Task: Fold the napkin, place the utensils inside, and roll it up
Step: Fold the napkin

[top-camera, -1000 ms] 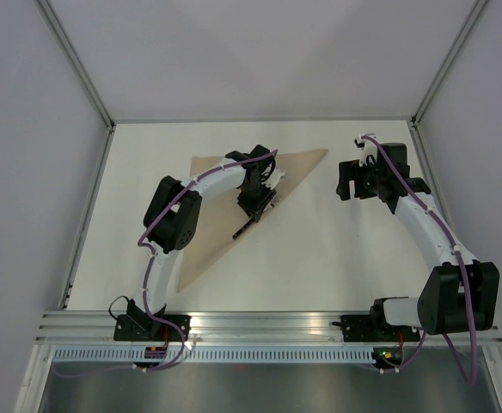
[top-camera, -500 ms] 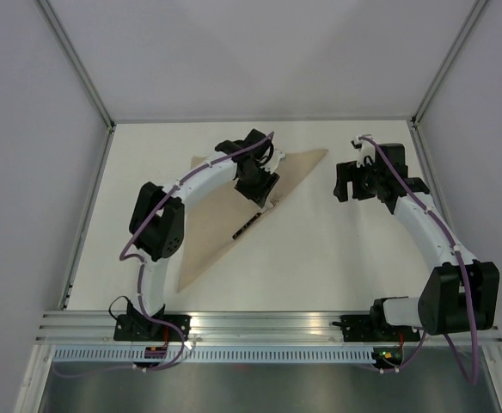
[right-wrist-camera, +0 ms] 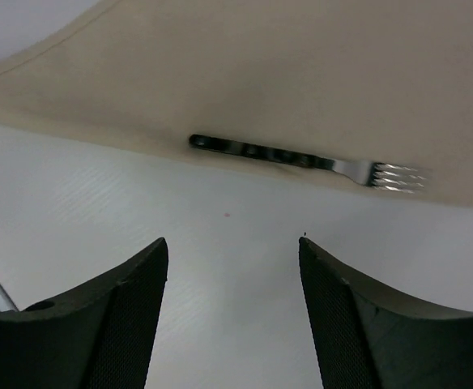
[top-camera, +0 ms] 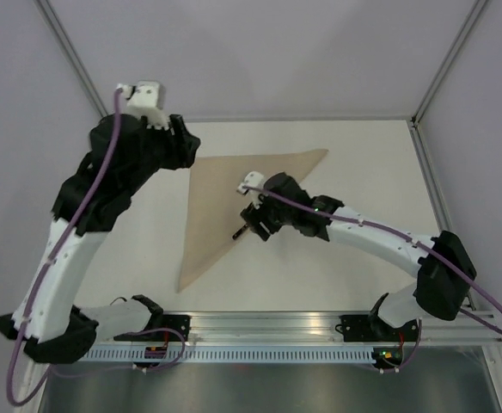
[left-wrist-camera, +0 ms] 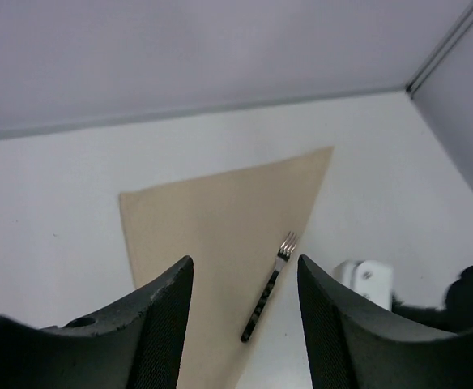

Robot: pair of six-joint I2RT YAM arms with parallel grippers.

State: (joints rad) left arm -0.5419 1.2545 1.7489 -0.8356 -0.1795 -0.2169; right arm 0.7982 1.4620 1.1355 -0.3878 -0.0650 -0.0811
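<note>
Napkin (top-camera: pixel 221 196): plain tan-beige cloth, matte, lying flat as a triangle on the white table (top-camera: pixel 367 172). One short edge runs along the far side, the other down the left, and the long edge slants from the far-right tip to the near-left tip. No big wrinkles show. It sits left of centre.

Open room: bare table lies to the right of the slanted edge and along the near side. A narrower strip shows between the cloth and the far wall.

Left arm (top-camera: pixel 88 206): reared up high over the far-left corner, well clear of the cloth. The left gripper (left-wrist-camera: pixel 243 267) looks down on the napkin from above. Its jaws are about half open and hold nothing.

Right gripper (right-wrist-camera: pixel 232 251): reached across to the middle of the slanted edge, some way above the bare table just beside the cloth. Its jaws are spread wide, empty, and touch neither cloth nor fork.

Fork (right-wrist-camera: pixel 301 158): silver tines, thin black handle. It lies on the cloth right along the slanted edge, tines toward the far-right tip.
</note>
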